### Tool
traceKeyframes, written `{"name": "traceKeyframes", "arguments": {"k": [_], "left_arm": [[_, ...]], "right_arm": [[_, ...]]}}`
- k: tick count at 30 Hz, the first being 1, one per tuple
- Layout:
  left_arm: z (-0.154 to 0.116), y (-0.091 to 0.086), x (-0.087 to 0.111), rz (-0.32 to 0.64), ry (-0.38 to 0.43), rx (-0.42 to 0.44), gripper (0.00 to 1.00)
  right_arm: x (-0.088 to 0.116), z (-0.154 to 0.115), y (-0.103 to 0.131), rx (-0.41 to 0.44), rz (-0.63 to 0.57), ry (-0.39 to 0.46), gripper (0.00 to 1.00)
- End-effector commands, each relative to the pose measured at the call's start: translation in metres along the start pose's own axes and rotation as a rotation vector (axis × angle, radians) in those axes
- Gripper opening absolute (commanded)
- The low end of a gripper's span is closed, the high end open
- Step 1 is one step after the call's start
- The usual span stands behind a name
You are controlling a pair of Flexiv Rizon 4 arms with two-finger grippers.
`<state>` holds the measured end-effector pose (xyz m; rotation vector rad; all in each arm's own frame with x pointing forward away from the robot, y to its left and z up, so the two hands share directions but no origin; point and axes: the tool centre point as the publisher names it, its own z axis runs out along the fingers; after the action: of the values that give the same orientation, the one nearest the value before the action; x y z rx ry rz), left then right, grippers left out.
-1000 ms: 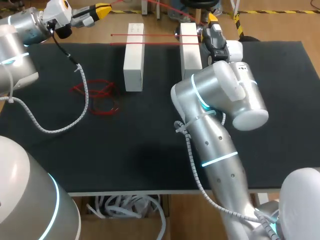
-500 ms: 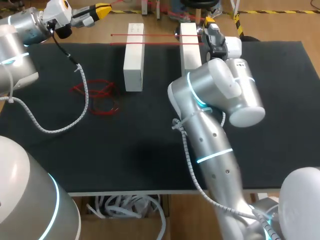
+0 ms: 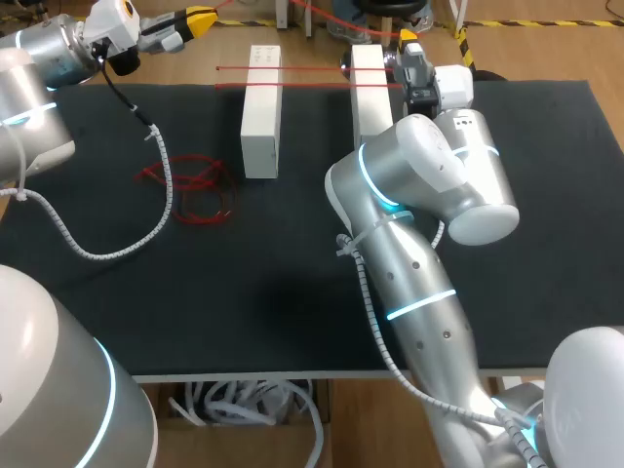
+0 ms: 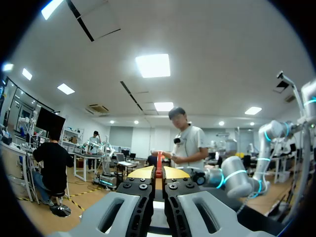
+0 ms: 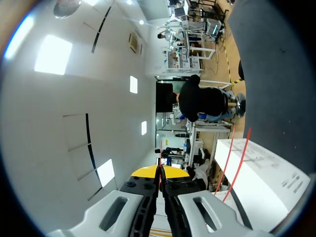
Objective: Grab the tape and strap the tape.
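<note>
The black surface (image 3: 292, 292) fills most of the head view. The right arm (image 3: 429, 185) bends over its middle and reaches to the far edge. The left arm (image 3: 39, 68) comes in at the far left corner. Two white blocks (image 3: 260, 117) stand upright near the far edge, well apart, and two strands of red tape (image 3: 312, 68) run straight across both. A loose red tangle (image 3: 190, 185) lies beside the left block. The right hand (image 3: 409, 39) sits just beyond the right block, its tips pressed together on a thin red strand. The left hand (image 4: 158, 172), off the surface's far left corner, pinches a red strip between closed tips.
</note>
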<state>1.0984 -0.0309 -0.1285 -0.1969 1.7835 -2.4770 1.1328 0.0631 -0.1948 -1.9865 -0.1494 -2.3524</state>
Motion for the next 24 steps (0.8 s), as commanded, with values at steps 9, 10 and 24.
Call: {"name": "traceKeyframes", "arguments": {"k": [9,10,24], "left_arm": [[-0.0002,0.0005,0.0003,0.001,0.0,0.002,0.0],[-0.0002,0.0005,0.0003,0.001,0.0,0.002,0.0],[-0.0002,0.0005,0.0003,0.001,0.0,0.002,0.0]], "right_arm": [[0.0193,0.0016,0.012,0.057,-0.045,-0.045,0.0],[0.0181,0.0016,0.0119,0.064,-0.058,-0.058,0.0],[0.0136,0.0004,0.0048,0.072,-0.1,-0.06,0.0]]}}
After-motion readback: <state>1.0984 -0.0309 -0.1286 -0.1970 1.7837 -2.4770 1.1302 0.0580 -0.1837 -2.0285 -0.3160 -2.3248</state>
